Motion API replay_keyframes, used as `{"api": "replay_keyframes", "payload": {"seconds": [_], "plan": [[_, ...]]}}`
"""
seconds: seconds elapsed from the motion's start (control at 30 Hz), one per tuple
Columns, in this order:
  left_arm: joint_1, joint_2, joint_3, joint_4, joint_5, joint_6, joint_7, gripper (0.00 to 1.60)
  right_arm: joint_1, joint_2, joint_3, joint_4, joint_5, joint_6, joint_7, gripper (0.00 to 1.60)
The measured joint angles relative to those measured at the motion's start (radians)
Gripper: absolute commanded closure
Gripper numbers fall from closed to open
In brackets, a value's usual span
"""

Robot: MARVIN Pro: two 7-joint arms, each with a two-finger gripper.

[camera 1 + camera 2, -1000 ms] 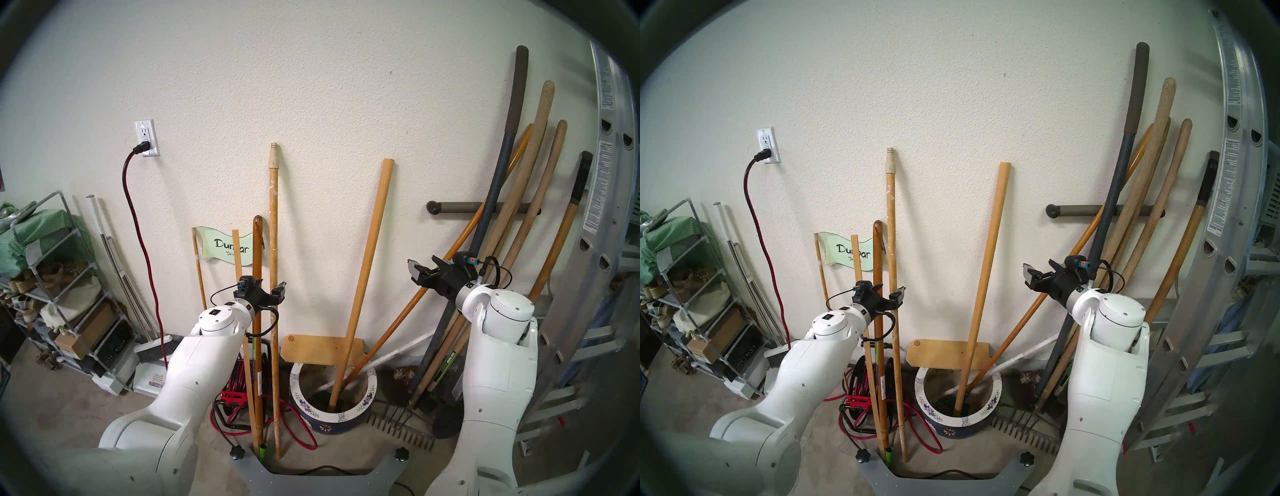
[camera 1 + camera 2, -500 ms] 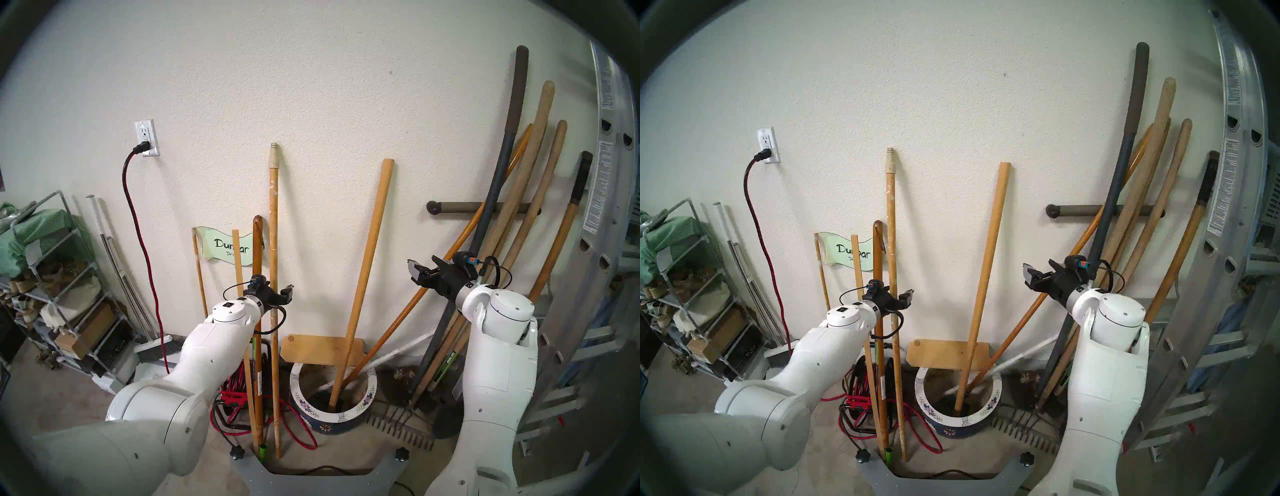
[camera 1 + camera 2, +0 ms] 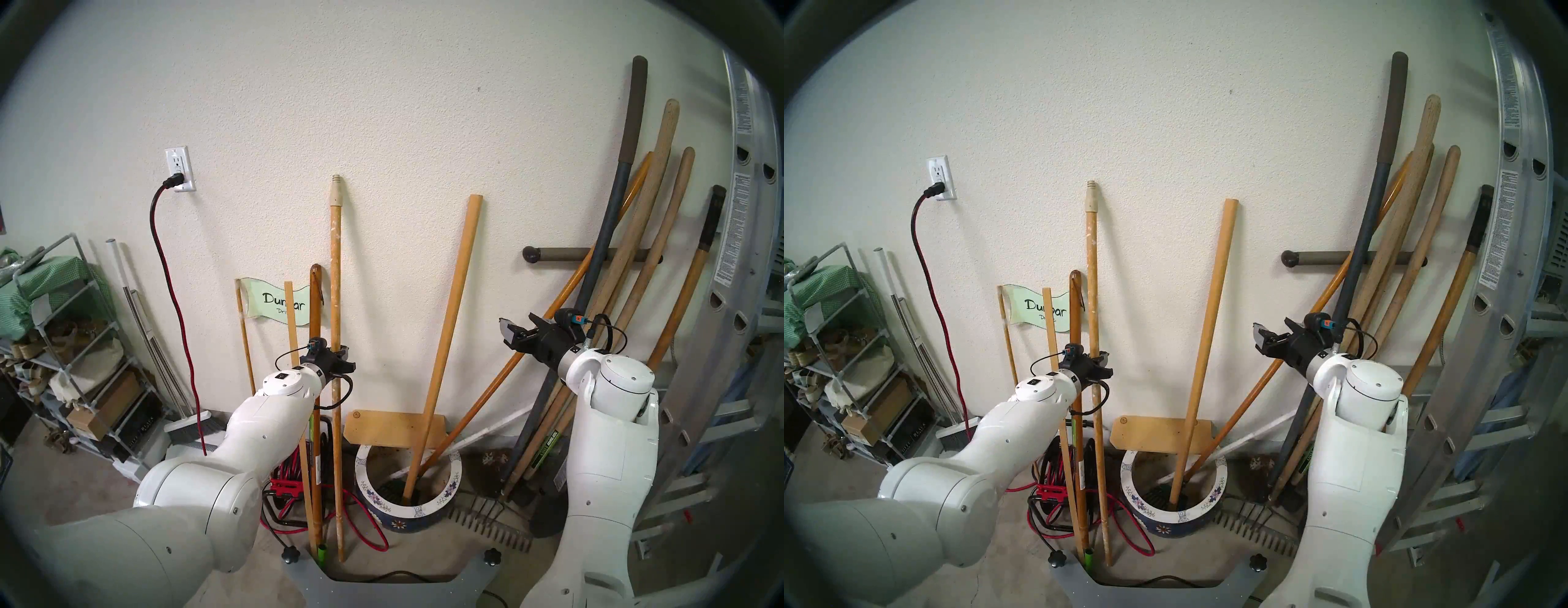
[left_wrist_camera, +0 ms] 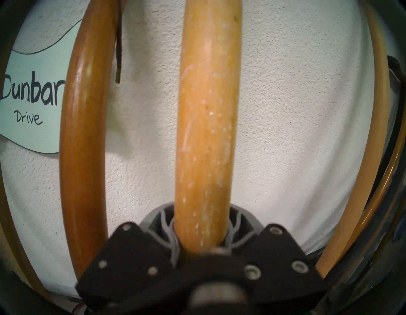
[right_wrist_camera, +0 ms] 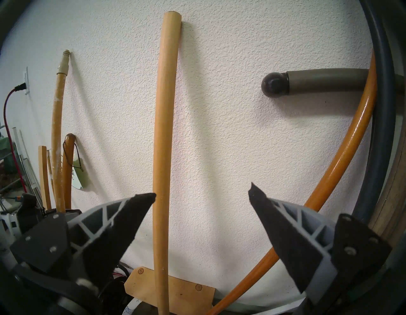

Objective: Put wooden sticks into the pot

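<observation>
The paint-flecked wooden stick (image 3: 335,254) with a beige threaded tip leans on the wall, its foot on the floor left of the pot. My left gripper (image 3: 343,360) is shut on it at mid-height; in the left wrist view the stick (image 4: 206,132) runs up from between the closed fingers (image 4: 239,222). The plain wooden stick (image 3: 449,331) stands tilted inside the blue pot with the white flowered rim (image 3: 450,488). My right gripper (image 3: 507,333) is open and empty, up to the right of the plain stick (image 5: 164,132), apart from it.
A dark-brown stick (image 3: 315,305) and thin slats stand just left of the held stick. A red cord reel (image 3: 288,479) lies by its foot. A tan board (image 3: 382,429) leans behind the pot. An orange handle (image 3: 509,369), a rake (image 3: 488,530), tool handles (image 3: 636,254) and a ladder (image 3: 729,297) are at the right.
My left gripper moved right onto the paint-flecked stick and closed on it. The right arm and the sticks have not moved.
</observation>
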State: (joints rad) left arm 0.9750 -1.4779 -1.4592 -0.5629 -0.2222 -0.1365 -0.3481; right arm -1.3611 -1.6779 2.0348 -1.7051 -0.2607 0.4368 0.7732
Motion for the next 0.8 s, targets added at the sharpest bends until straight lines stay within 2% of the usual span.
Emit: {"api": "replay_keyframes", "payload": {"seconds": [0.33,0.8], "plan": [[0.100,0.001,-0.022,-0.154,-0.025,-0.044,-0.058,1.60,0.000,0.000,0.000,0.000,0.000,-0.001,0.000,0.00],[0.181,0.016,-0.047,-0.341,-0.050,-0.114,-0.128,1.60,0.001,-0.001,0.001,0.000,0.000,-0.002,0.000,0.00]]}}
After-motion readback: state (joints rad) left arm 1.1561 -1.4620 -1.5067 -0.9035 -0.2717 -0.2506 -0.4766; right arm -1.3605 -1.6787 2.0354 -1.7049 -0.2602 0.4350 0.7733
